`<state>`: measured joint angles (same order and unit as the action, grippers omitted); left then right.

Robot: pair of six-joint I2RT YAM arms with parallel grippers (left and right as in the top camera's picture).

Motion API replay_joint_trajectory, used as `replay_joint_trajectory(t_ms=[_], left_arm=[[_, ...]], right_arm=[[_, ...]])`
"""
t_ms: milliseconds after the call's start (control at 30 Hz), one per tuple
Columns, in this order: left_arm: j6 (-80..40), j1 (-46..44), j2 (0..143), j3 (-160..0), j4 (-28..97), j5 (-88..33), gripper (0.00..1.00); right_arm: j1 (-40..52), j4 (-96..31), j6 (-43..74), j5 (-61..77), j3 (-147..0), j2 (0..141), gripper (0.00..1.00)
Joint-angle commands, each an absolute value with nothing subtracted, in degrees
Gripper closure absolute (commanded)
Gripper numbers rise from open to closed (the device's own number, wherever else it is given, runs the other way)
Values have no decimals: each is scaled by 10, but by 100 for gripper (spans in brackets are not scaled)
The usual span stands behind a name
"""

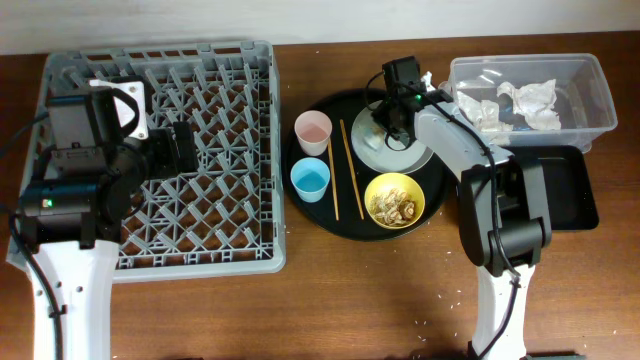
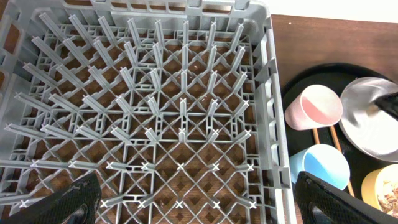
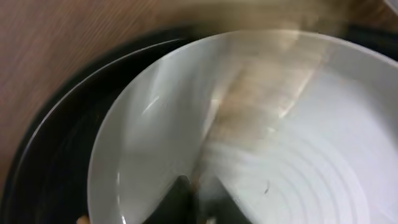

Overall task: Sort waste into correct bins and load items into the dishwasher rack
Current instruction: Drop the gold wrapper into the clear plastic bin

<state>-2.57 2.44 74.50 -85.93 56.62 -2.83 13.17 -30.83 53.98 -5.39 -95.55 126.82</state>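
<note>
The grey dishwasher rack point(image 1: 230, 150) stands at the left. My left gripper point(image 1: 180, 148) hovers over it, open and empty point(image 2: 211, 208). A pink cup point(image 1: 313, 131), a light blue cup point(image 1: 310, 179), two chopsticks point(image 1: 350, 155), a pale grey plate point(image 1: 405, 155) and a yellow bowl point(image 1: 394, 200) with tan leftovers sit on the round black tray point(image 1: 340, 225). My right gripper point(image 1: 393, 120) is low over the plate point(image 3: 311, 124). Its fingers point(image 3: 202, 199) are shut on a tan-brown scrap point(image 3: 261, 87), blurred by motion. White napkins point(image 1: 500, 105) lie in the clear tub point(image 1: 590, 95).
The shallow black rectangular tray point(image 1: 570, 200) lies at the right, below the clear tub and partly under my right arm. In the left wrist view the rack point(image 2: 186, 93) fills most of the picture, with the pink cup point(image 2: 314, 107) and blue cup point(image 2: 320, 168) to its right.
</note>
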Motion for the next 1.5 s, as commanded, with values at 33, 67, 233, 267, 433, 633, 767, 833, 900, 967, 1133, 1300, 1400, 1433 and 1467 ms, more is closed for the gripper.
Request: replay_joint_trajectory(t_ms=[33, 67, 233, 267, 433, 633, 767, 833, 900, 967, 1133, 1300, 1400, 1433, 1467], left_arm=[[-17, 28, 746, -872, 567, -34, 1], [-17, 28, 746, -872, 567, -34, 1], [-17, 28, 746, -872, 567, -34, 1], [-17, 28, 746, -872, 567, -35, 1], [-17, 28, 746, -872, 567, -35, 1], [-17, 28, 746, -872, 567, -35, 1], [-17, 28, 746, -872, 567, -35, 1], [-17, 28, 746, -872, 567, -35, 1], [-17, 28, 746, -872, 567, -35, 1], [-17, 28, 746, -872, 567, -35, 1], [-17, 28, 746, -872, 567, -35, 1], [-17, 28, 746, -872, 567, -35, 1], [-17, 28, 746, -872, 567, -35, 1], [-17, 28, 746, -872, 567, -35, 1], [-17, 28, 746, -872, 567, -35, 1]], right_arm=[[124, -306, 388, -17, -959, 1268, 96], [123, -306, 350, 3, -961, 1261, 96], [100, -362, 205, 47, -999, 1158, 96], [92, -372, 196, 46, -1003, 1135, 96], [3, -401, 204, 36, -1005, 1012, 96], [-92, -413, 275, 3, -996, 1044, 96], [-113, -371, 275, 2, -996, 1125, 75], [-114, -366, 275, 11, -996, 1145, 32], [-114, -366, 275, 20, -996, 1149, 19], [-114, -364, 275, 25, -999, 1141, 18], [-121, -387, 250, 103, -1032, 1073, 19], [-115, -493, 198, 195, -1041, 980, 22], [-101, -563, 192, 214, -1041, 929, 23], [-92, -597, 192, 215, -1041, 907, 23], [-84, -624, 185, 214, -1041, 890, 23]])
